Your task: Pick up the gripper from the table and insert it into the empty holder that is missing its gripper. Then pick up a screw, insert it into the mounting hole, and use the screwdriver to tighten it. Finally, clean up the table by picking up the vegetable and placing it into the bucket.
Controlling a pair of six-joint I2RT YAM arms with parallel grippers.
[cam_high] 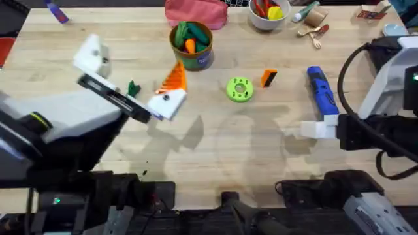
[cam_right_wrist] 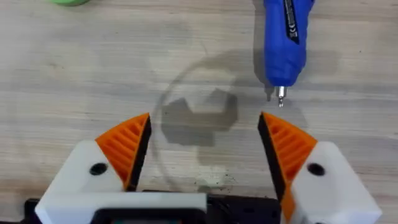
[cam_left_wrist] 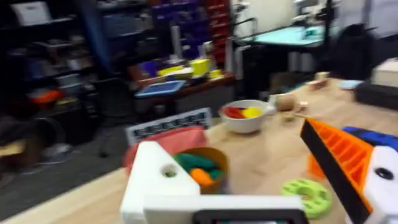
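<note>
Right gripper (cam_right_wrist: 205, 146): fingers spread wide, both orange pads fitted, nothing between them; screwdriver (cam_right_wrist: 285, 40) tip lies just ahead on the table.
Left gripper (cam_high: 134, 81): fingers spread wide, empty; one finger carries an orange pad, the other is the bare white holder (cam_high: 93, 55).
Gripper (cam_high: 268, 78): on the table between green disc (cam_high: 240, 89) and screwdriver.
Vegetable (cam_high: 133, 89): on the table beneath the left gripper.
Bucket (cam_high: 191, 44): farther back, holding toy vegetables.

Counted on the desk (cam_high: 215, 156): one loose orange gripper (cam_high: 268, 78), one blue screwdriver (cam_high: 321, 91), one dark green vegetable (cam_high: 133, 89), one bucket (cam_high: 191, 46), one green disc (cam_high: 240, 89), one white bowl (cam_high: 269, 14), one pink pouch (cam_high: 194, 13). Two robot grippers are counted.
</note>
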